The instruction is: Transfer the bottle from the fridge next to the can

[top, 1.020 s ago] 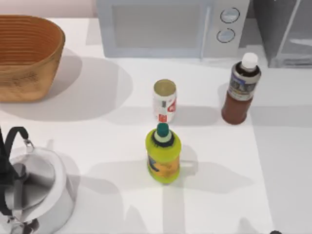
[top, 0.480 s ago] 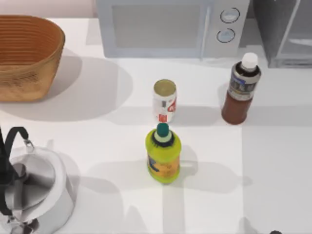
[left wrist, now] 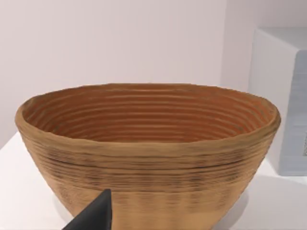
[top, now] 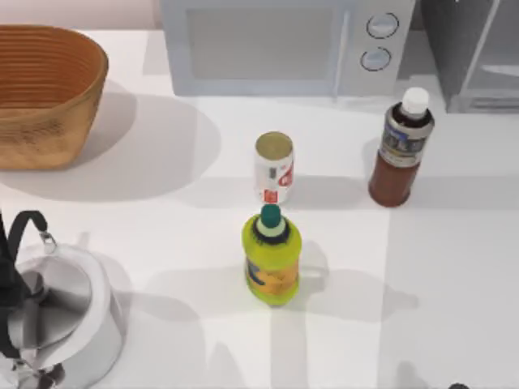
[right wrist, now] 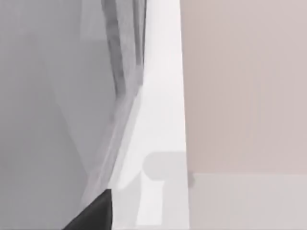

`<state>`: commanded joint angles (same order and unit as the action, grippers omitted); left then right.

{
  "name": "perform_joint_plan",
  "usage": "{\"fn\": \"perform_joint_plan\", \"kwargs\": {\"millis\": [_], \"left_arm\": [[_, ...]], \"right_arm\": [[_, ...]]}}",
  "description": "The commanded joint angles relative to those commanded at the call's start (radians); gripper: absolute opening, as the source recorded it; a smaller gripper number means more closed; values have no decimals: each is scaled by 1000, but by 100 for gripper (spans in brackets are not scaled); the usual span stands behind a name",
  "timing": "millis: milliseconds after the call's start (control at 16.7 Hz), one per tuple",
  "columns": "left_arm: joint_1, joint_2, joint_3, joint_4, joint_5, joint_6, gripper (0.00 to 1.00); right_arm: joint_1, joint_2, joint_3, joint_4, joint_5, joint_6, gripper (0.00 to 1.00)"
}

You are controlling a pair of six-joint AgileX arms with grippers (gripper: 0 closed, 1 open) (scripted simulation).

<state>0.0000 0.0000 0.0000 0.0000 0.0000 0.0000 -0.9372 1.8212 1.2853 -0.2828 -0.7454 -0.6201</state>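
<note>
The bottle (top: pixel 401 151) stands untouched right of the can (top: pixel 274 168); I cannot tell either claw's opening.

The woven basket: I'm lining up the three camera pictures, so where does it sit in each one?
Top view: the woven basket sits at the table's far left corner, left of the microwave.
Left wrist view: the basket spans most of the frame, seen side-on, with the microwave's white side beside it.
Right wrist view: the basket is not in it.
Shared landmark: the microwave, in the top and left wrist views.
</note>
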Motion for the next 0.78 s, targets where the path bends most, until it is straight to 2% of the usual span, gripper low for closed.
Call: {"fn": "perform_joint_plan", "kwargs": {"millis": [180,300,780], "left_arm": [[0,0,0,0,0,0,100],[0,0,0,0,0,0,100],[0,0,0,0,0,0,100]], "right_arm": [[62,-14,-20,28,60,52,100],[155,-31,-50,63,136,119,100],[739,-147,-223,258,566,482,100]]}}
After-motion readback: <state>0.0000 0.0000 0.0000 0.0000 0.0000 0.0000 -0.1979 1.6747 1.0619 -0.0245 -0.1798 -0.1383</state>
